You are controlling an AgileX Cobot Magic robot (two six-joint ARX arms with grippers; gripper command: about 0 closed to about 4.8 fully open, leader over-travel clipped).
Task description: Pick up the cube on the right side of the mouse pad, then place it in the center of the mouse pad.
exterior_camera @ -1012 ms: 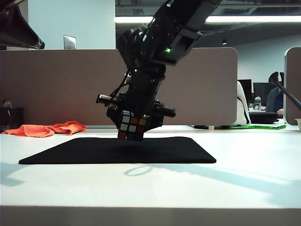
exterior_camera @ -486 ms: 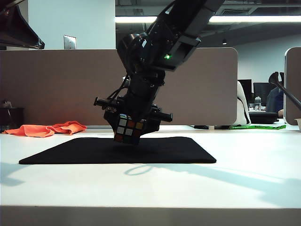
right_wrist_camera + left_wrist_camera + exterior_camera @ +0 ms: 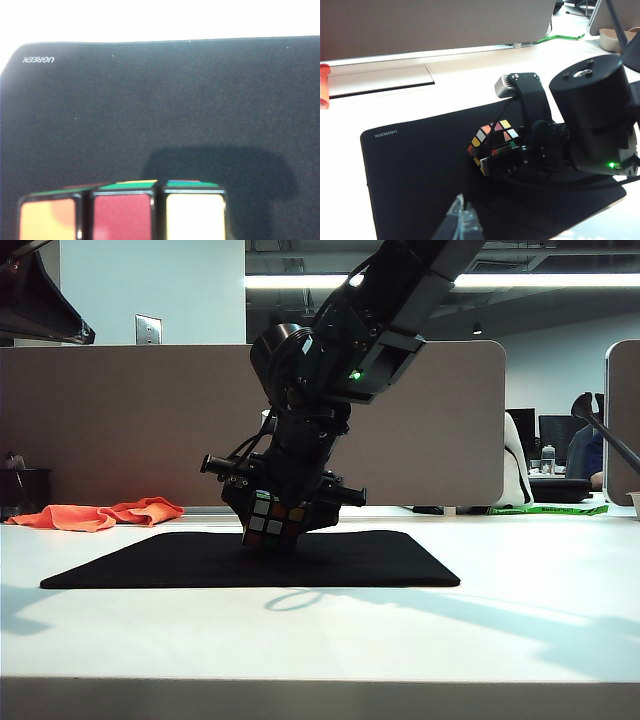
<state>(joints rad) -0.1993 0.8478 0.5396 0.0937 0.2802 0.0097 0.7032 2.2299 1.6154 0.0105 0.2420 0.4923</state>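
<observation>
While the right gripper [image 3: 272, 530] is clamped partway shut on the small black-edged puzzle cube with coloured stickers [image 3: 272, 520], the cube sits tilted over the middle of the large flat black rectangular mouse pad [image 3: 400, 565], well in from all four of the pad's edges. In the exterior view its lowest corner looks to be at or just above the pad surface; whether it touches I cannot tell.

The left gripper [image 3: 459, 224] hangs back over the pad's near edge, holding nothing; only its translucent fingertips show, and it is fully shut.

Judging from its look, the cube is a light, rigid plastic block with glossy sticker faces, so it is likely a little slick under the pads but not fragile. Its layers can twist, so a grip across two opposite flat faces, centred on the middle row, should hold best; a grip on corners or edges might let it pivot. Since it hangs tilted, it may rock or tip onto a face when let go. The pad's cloth-like surface should stop it sliding once down.

An orange crumpled cloth [image 3: 100, 513] lies on the tabletop beyond the pad's far left corner, well apart.
</observation>
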